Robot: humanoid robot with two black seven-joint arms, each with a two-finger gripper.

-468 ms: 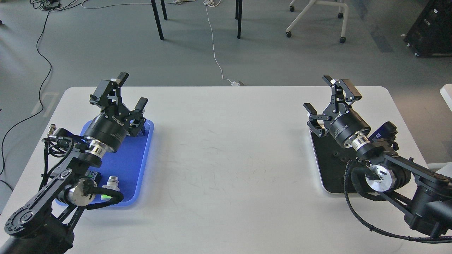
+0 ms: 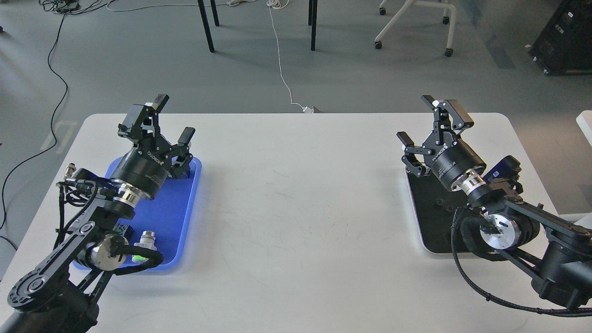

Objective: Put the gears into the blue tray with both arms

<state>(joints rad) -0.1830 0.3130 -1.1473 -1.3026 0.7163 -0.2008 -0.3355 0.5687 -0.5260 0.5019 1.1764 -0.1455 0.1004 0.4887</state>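
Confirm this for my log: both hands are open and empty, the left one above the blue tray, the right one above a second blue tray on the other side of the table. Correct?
Not quite. The head view shows the right hand above a black-bottomed tray with a silver rim, not a second blue one. The rest holds: both hands are open and empty, the left hand above the blue tray.
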